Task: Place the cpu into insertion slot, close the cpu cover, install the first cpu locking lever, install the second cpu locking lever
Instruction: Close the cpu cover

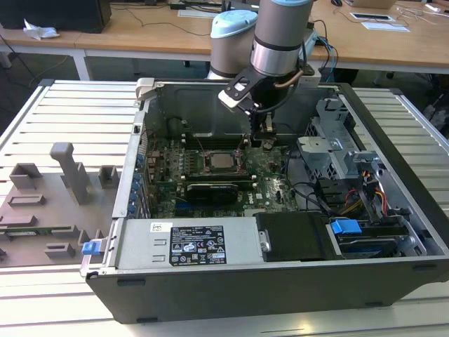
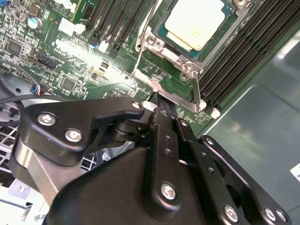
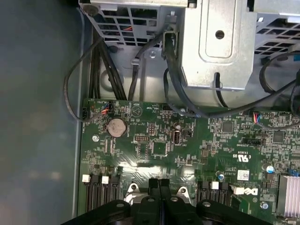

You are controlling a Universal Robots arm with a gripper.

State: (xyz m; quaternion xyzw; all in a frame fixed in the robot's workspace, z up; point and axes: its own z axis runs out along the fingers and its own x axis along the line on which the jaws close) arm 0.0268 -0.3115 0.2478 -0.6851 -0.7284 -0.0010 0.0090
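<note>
Cpu (image 2: 194, 21) seated in the slot (image 1: 208, 163) on the motherboard (image 3: 159, 140), cover (image 2: 174, 52) raised beside it | arm (image 1: 280, 35) reaches down into the open computer case (image 1: 280, 295) | gripper (image 2: 157, 99) jaws closed together, tips at the cover's edge, just beside the cpu on the exterior view's right

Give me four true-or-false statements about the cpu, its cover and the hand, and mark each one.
1. The cpu lies in the insertion slot. True.
2. The cpu cover stands raised. True.
3. The hand holds the cpu. False: it is shut at the slot's edge, off the cpu.
4. The computer case lies open on its side. True.
</note>
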